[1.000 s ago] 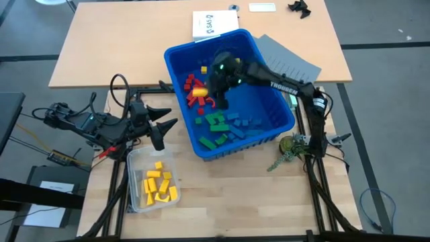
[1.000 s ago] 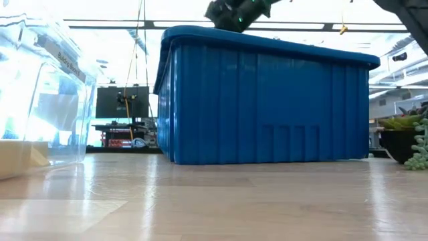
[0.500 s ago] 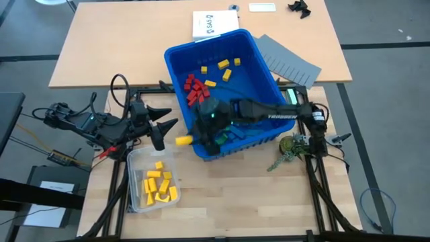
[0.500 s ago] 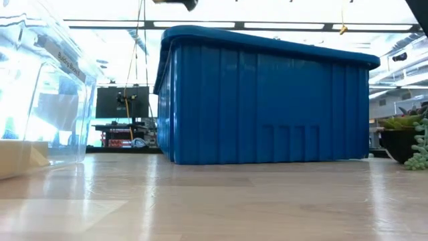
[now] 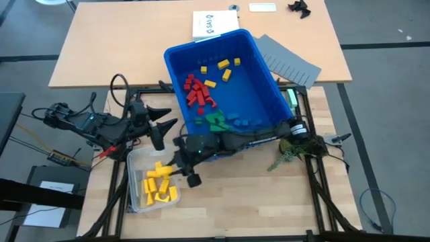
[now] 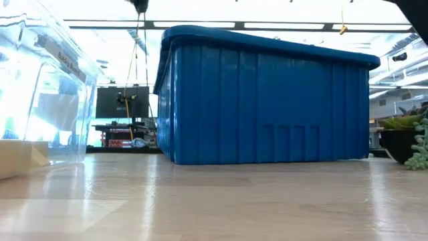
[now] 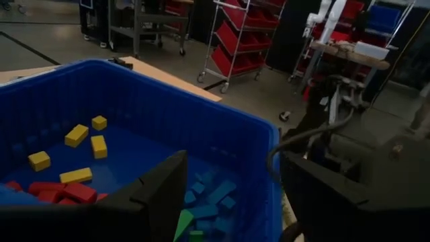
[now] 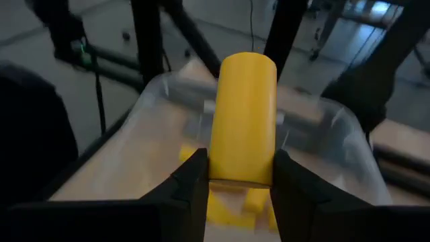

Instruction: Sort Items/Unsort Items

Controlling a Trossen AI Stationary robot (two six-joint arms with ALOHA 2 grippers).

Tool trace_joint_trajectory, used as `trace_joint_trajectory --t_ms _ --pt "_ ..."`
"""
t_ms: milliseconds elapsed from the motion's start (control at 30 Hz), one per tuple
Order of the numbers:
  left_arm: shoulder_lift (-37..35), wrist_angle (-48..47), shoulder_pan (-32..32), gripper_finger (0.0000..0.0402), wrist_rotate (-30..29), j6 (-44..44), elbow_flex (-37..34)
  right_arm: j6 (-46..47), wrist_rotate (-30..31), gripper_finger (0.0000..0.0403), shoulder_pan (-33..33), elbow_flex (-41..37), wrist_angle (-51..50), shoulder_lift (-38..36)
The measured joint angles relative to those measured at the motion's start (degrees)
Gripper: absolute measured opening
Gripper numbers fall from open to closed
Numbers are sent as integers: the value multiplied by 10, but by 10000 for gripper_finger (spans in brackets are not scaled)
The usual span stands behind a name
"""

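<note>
My right gripper (image 5: 173,168) reaches from the table's right side to above a clear plastic container (image 5: 138,161) that holds several yellow blocks (image 5: 158,183). It is shut on one long yellow block (image 8: 243,114). The blue bin (image 5: 269,81) holds red (image 5: 195,91), yellow (image 5: 222,70), green (image 5: 215,121) and blue (image 5: 243,122) blocks lying on its floor. My left gripper (image 5: 163,124) is open and empty, left of the bin; its wrist view (image 7: 232,191) looks into the bin. My right gripper pinches the yellow block by its two opposite long sides (image 8: 228,171) between its two fingers (image 8: 195,185). The block juts out forward past the fingertips, along the fingers. It is lifted clear, above the clear container's open top.
Grey slotted divider sheets (image 5: 290,59) lie behind the bin on the right, and a white sheet (image 5: 215,23) lies behind it. A small plant (image 5: 287,149) stands by the right arm's base. In the low view the bin (image 6: 267,100) and the container (image 6: 40,100) stand apart.
My right gripper has carried the yellow block out of the blue bin, from above the red blocks over the bin's near left corner, toward the table's near left. It now hangs above the clear container, still shut on the block.
</note>
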Motion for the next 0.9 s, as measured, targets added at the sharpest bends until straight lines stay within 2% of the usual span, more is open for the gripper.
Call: trace_joint_trajectory --t_ms 100,167,367,500,667,900 --pt "0 1 0 248 0 0 0 -1 23 121 0 1 18 13" --pt "0 2 0 248 0 0 0 0 27 140 0 1 35 22" --pt "0 2 0 248 0 0 0 -19 57 265 0 0 21 17" --pt "0 4 0 248 0 0 0 -44 68 316 -2 0 -47 -26" --pt "0 5 0 248 0 0 0 -79 106 329 -18 1 -194 -113" --pt "0 11 0 248 0 0 0 -110 153 311 -76 1 -365 -219"
